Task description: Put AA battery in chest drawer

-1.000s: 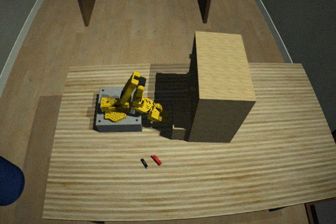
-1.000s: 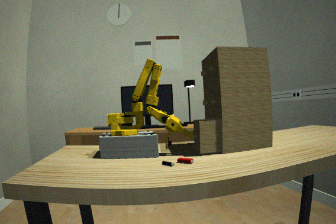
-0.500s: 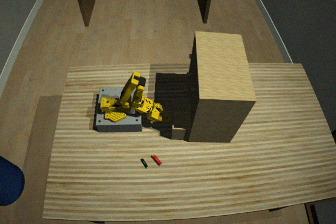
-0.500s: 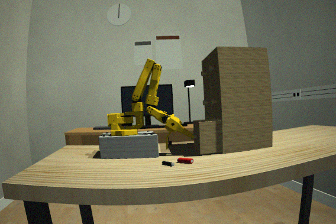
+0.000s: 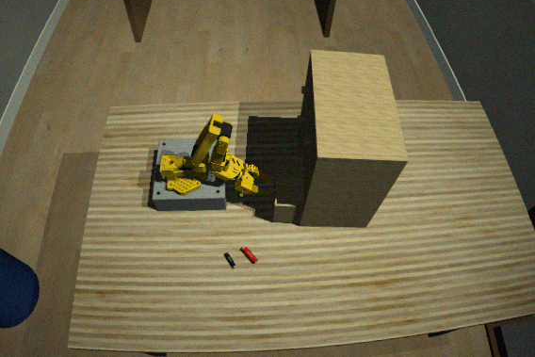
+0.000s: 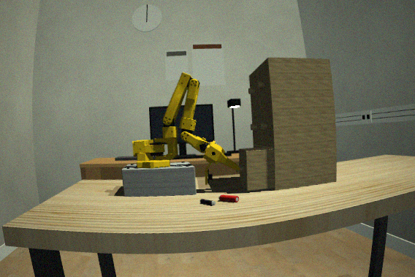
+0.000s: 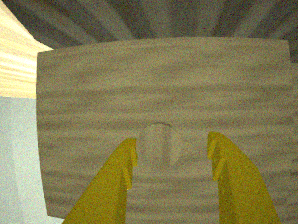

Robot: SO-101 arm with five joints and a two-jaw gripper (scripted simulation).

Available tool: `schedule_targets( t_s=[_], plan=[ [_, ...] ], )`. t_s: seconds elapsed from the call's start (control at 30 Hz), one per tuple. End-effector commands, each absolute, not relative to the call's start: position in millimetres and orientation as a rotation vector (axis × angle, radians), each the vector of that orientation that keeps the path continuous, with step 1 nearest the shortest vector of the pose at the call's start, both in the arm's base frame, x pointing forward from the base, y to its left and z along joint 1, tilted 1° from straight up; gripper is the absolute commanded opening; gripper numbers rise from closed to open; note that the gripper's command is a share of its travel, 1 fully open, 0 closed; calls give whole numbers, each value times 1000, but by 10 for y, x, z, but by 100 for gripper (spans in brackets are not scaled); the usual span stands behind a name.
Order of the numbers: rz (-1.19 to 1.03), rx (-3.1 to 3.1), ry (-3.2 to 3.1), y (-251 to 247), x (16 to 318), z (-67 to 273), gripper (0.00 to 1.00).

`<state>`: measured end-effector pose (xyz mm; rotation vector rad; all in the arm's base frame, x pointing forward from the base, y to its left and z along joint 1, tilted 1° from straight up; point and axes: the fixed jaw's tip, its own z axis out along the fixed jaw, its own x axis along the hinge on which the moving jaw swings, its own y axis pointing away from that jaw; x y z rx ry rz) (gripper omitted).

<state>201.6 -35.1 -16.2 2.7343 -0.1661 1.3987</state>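
At the chest's bottom-right drawer — part-way out — my claw straddles the knob, loosened, gripping nothing; the AA battery lies nearby on the table, beside a red cell; fetching, dropping, shutting remain.
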Motion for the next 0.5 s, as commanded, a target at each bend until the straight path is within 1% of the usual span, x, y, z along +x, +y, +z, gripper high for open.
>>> schedule_targets(
  t_s=[0.0, 0.13, 0.47],
  plan=[
    [1385, 2740, -198, -370, 1984, -178, 21],
    [1372, 2746, -213, -372, 1924, -202, 21],
    [1627, 2585, -244, -432, 2078, 65, 21]
  ],
)
